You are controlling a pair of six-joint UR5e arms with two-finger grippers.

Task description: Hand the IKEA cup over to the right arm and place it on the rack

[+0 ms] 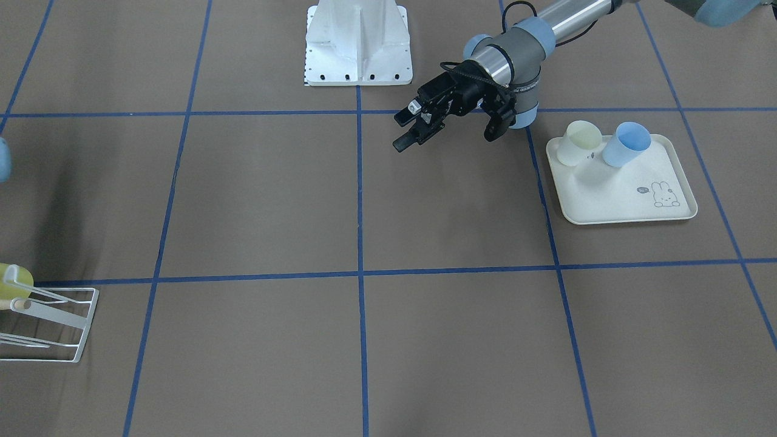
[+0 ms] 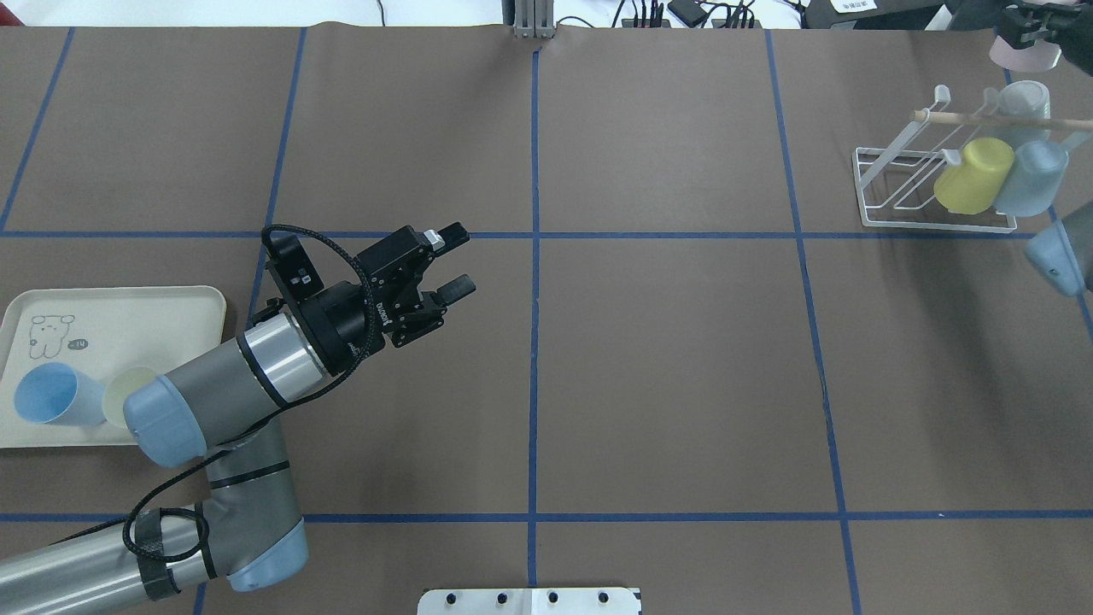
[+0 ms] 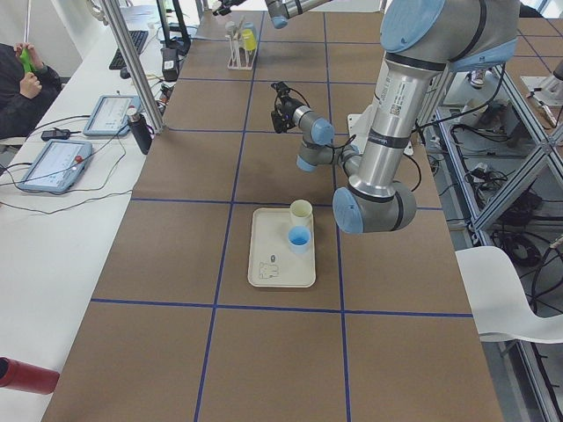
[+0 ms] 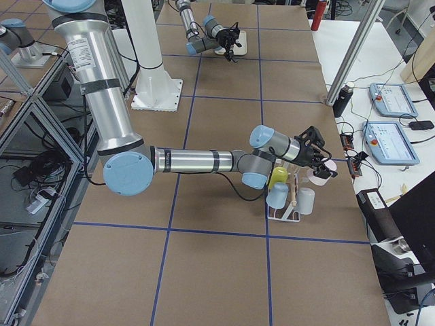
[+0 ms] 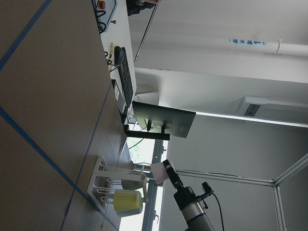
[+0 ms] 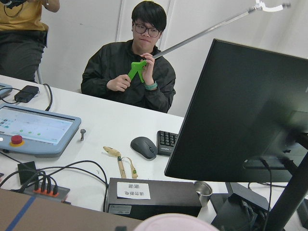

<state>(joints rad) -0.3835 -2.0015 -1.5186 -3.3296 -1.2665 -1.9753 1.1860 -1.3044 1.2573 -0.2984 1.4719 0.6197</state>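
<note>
My right gripper is shut on a pale pink cup and holds it up just beyond the white wire rack at the table's far right. In the exterior right view that gripper and the pink cup hang over the rack. The rack carries a yellow cup, a light blue cup and a grey cup. My left gripper is open and empty above the table's middle left. The front-facing view shows it too.
A cream rabbit-print tray at the left holds a blue cup and a cream cup. The robot's white base plate stands at the near edge. A person with a green grabber sits beyond the far edge.
</note>
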